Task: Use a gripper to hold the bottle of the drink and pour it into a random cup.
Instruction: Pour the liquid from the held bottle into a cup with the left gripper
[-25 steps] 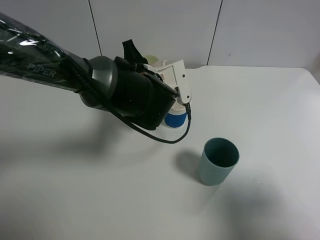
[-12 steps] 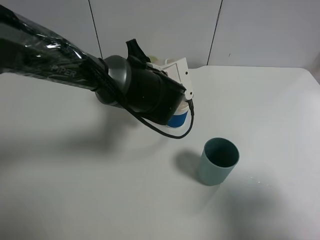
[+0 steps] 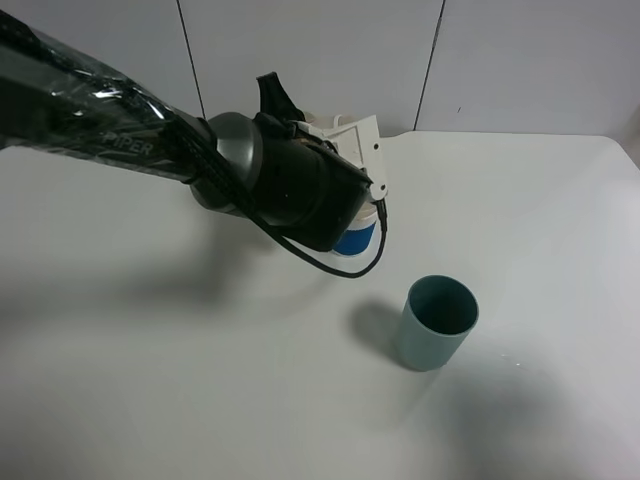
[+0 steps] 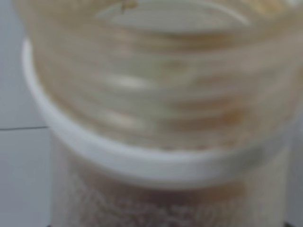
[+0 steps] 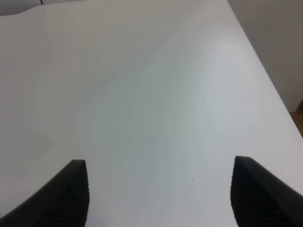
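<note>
White table (image 3: 540, 220) runs back to a pale panelled wall (image 3: 520, 60) with dark seams. Left gripper (image 3: 360, 170) hangs over the back middle of the table, just above the blue-banded cup (image 3: 355, 238). It is clamped on the bottle (image 4: 156, 109), whose threaded mouth fills the left wrist view, blurred; the high view hides the bottle behind the gripper. Teal cup (image 3: 438, 322) stands apart, nearer the front. Right gripper (image 5: 163, 182) hovers over the table, fingers apart.
</note>
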Robot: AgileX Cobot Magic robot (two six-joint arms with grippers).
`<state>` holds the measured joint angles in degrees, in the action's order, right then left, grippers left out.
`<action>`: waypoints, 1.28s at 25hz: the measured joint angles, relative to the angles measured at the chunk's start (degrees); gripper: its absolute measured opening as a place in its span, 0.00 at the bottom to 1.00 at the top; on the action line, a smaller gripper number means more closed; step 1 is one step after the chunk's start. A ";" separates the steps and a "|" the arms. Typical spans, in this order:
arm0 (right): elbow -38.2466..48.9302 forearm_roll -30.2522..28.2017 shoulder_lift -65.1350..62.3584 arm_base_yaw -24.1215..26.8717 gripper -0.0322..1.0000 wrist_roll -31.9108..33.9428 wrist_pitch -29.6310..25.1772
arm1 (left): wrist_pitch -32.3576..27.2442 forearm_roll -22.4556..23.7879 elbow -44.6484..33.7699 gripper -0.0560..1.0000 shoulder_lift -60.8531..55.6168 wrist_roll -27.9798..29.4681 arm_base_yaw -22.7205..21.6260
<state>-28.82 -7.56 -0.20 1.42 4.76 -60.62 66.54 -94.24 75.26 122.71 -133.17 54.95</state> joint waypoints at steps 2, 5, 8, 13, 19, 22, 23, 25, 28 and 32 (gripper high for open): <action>0.00 0.00 0.00 0.00 0.65 0.00 0.00 | 0.00 0.59 -0.55 0.40 0.00 0.00 0.11; 0.00 0.00 0.00 0.00 0.65 0.00 0.00 | -0.54 2.20 -1.17 0.40 0.00 0.00 0.58; 0.00 0.00 0.00 0.00 0.65 0.00 0.00 | -0.93 3.77 -1.17 0.40 0.00 0.00 0.96; 0.00 0.00 0.00 0.00 0.65 0.00 0.00 | -0.93 5.26 -1.17 0.40 0.00 0.00 1.02; 0.00 0.00 0.00 0.00 0.65 0.00 0.00 | -0.65 6.08 -1.37 0.40 0.00 0.00 1.02; 0.00 0.00 0.00 0.00 0.65 0.00 0.00 | 0.03 6.74 -2.90 0.40 0.00 -0.06 1.02; 0.00 0.00 0.00 0.00 0.65 0.00 0.00 | 0.10 6.74 -3.45 0.40 0.00 -0.06 1.02; 0.00 0.00 0.00 0.00 0.65 0.00 0.00 | 0.09 6.55 -4.58 0.40 0.00 -0.14 1.02; 0.00 0.00 0.00 0.00 0.65 0.00 0.00 | 0.14 6.31 -5.08 0.40 0.00 -0.14 1.02; 0.00 0.00 0.00 0.00 0.65 0.00 0.00 | 0.15 6.31 -5.08 0.40 0.00 -0.14 1.02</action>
<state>-28.82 -7.56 -0.20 1.42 4.76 -60.62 66.69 -87.93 70.18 122.71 -133.31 55.97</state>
